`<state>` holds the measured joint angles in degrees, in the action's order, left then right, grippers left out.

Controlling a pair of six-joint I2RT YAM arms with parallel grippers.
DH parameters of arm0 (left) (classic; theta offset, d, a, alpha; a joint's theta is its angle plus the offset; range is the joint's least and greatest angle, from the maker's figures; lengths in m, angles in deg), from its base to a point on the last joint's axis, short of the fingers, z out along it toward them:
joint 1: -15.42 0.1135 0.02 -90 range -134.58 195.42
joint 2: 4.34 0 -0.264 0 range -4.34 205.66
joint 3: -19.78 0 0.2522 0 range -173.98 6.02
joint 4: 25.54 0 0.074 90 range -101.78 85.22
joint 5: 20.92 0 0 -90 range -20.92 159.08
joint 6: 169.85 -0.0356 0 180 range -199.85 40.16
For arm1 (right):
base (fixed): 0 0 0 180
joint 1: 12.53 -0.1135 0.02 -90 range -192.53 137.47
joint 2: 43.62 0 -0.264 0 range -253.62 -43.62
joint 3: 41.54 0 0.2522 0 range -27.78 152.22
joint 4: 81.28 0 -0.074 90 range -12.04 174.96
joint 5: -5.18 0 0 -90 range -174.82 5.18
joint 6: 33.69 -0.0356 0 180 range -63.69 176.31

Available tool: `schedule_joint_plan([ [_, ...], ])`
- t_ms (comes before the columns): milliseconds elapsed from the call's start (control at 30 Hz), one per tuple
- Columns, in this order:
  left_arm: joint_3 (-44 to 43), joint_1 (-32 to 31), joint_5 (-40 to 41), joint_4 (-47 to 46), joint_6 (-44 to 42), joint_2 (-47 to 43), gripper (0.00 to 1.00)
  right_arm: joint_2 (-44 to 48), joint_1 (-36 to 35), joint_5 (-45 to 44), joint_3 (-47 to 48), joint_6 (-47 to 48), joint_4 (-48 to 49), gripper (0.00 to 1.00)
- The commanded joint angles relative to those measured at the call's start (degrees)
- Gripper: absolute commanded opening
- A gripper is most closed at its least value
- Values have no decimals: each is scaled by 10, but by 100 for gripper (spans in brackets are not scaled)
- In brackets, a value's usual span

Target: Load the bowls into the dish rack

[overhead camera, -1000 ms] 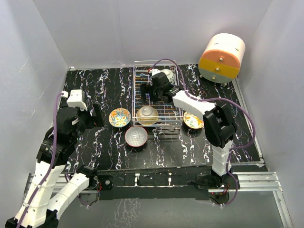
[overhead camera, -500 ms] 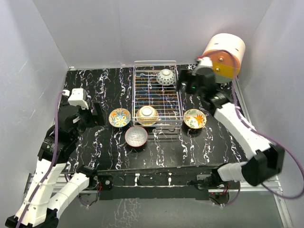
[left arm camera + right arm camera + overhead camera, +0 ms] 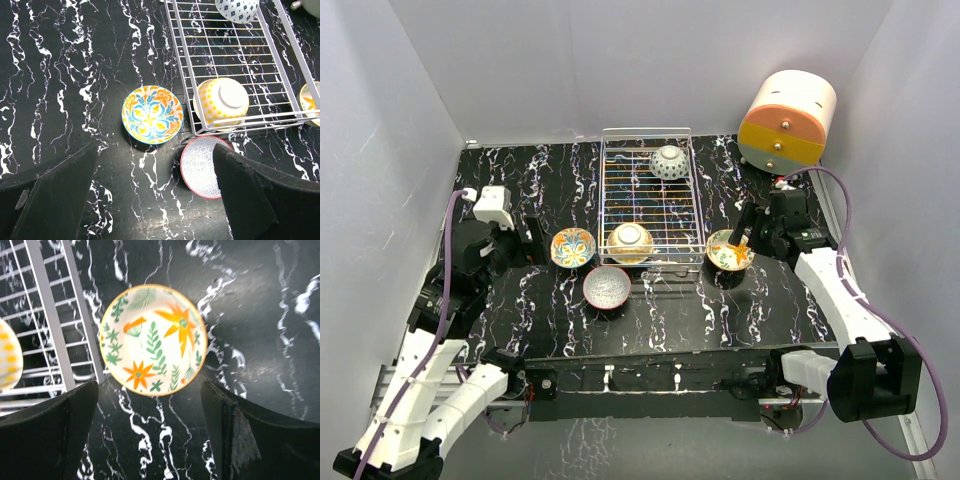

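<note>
Counting bowls from the top view: two of five are seen inside the dish rack (image 3: 630,185), and three are left on the table (image 3: 520,190).

Loaded:
- blue-patterned bowl (image 3: 668,162), upside down at the rack's far end
- yellow-dotted bowl (image 3: 630,241), upside down at the near end, against the front wall

Not loaded:
- yellow-teal bowl (image 3: 572,247), just left of the rack
- red-rimmed bowl (image 3: 607,287), just in front of the rack's near left corner
- orange-floral bowl (image 3: 729,250), just right of the near right corner

All three are set upright on the table, outside the wire.

Right gripper (image 3: 160,430): jaws are spread wide and nothing is held. It is positioned above the orange-floral bowl, which is framed between the fingers in the wrist view. Contact cannot be confirmed. That bowl is judged to be the next pick.

Left gripper (image 3: 155,200): jaws are also spread wide and nothing is held. It is positioned over the table near the yellow-teal and red-rimmed bowls.

Progress is judged at under half. Three picks and placements are left, and free rack space is seen in the middle.
</note>
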<state>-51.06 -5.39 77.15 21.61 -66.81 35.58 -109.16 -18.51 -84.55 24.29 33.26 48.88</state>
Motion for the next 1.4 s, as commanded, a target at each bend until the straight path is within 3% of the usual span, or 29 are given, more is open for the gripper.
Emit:
schedule_joint_plan([
  [0,5,-2,-10,-10,-2,-12,97,5,1,94,-18,-20,4,86],
  [167,14,-2,-10,-12,-1,-17,97,15,0,74,-52,-34,10,85],
  [333,12,-2,-14,-10,-2,-15,97,11,-3,96,-44,-20,13,76],
  [533,18,-2,-15,-13,4,-12,97,24,-16,116,-63,-26,11,75],
  [733,13,-2,-14,-4,2,-13,97,65,-17,56,-82,-68,-34,77],
  [900,12,-2,-14,-9,5,-23,97,57,-17,58,-96,-104,-36,78],
  [1367,20,-3,-7,-1,1,-42,97,7,-16,-13,-101,-136,57,75],
])
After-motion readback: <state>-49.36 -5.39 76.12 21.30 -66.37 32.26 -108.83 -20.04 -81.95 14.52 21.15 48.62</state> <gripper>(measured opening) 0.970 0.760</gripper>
